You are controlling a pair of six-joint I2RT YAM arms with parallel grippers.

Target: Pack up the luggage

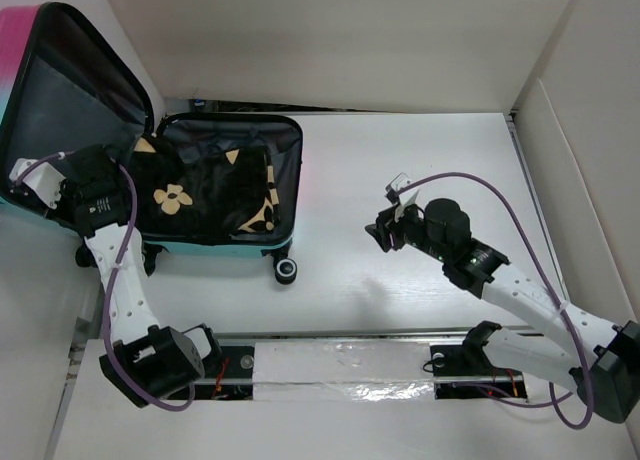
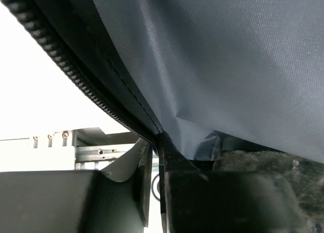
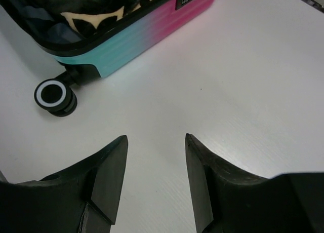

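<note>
- Clear to pass over bare table (image 1: 420, 150) right of the luggage (image 1: 220, 246).
- Blocked left of the luggage by raised lid (image 1: 70, 90).
- Crowded inside by flowered black pouch (image 1: 190, 195).

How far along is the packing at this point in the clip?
Done: a black flowered pouch lies inside the luggage. In hand: the left tool is shut on the lid at its rim, apparently to swing it over. The right tool hangs open and empty above the table. Left: the lid stands raised and the zipper is undone.
</note>
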